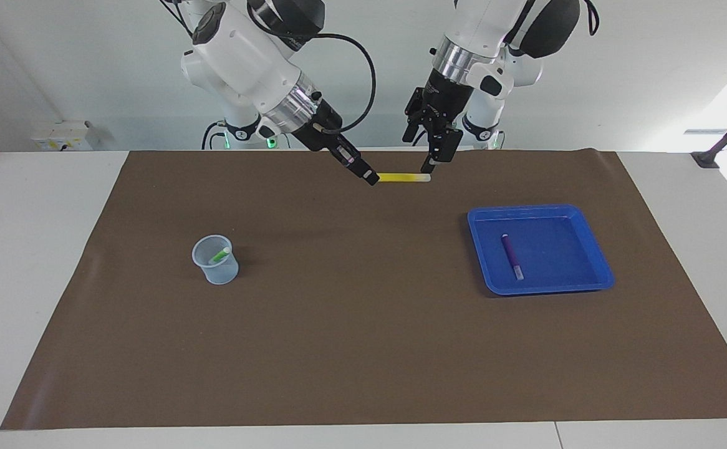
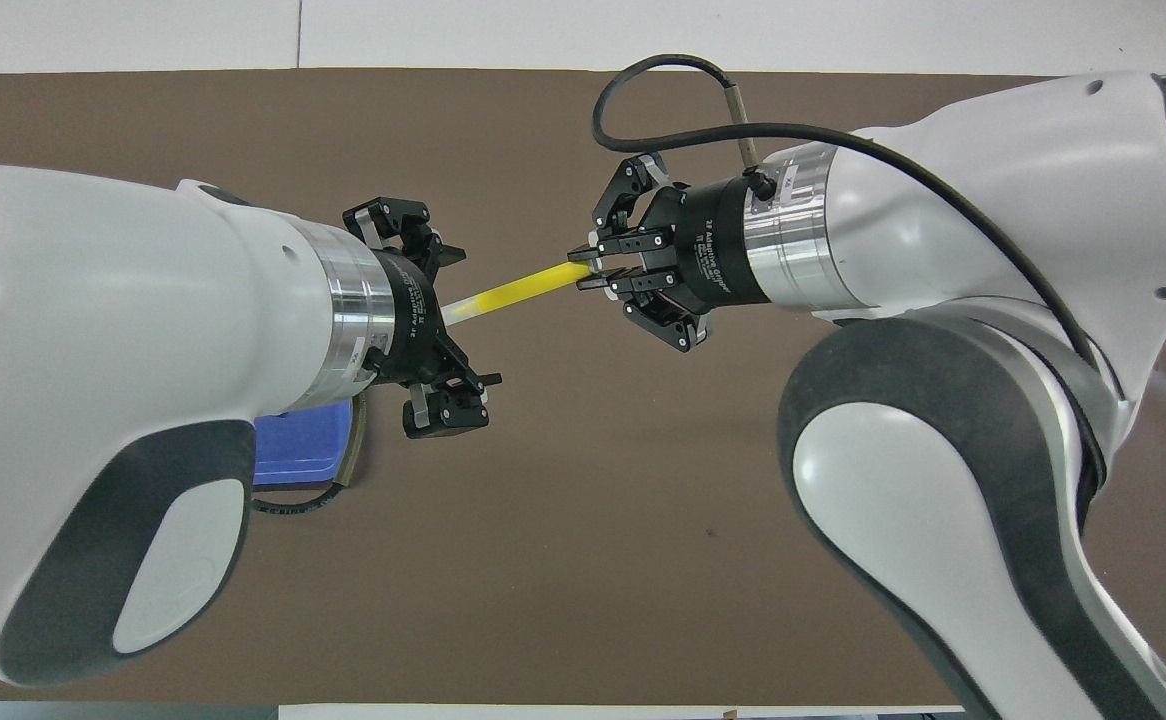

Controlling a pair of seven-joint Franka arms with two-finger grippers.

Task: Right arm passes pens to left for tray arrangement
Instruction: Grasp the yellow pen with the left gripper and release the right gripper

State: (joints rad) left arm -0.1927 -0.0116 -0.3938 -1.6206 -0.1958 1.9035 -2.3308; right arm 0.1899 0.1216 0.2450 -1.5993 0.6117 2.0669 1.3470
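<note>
My right gripper is shut on one end of the yellow pen and holds it level in the air over the mat's middle. My left gripper is open, its fingers standing apart on either side of the pen's whitish free end. The blue tray lies toward the left arm's end of the table, with the purple pen in it. A green pen stands in the cup.
The translucent pale-blue cup stands on the brown mat toward the right arm's end of the table. In the overhead view both arms cover much of the mat, the cup and most of the tray.
</note>
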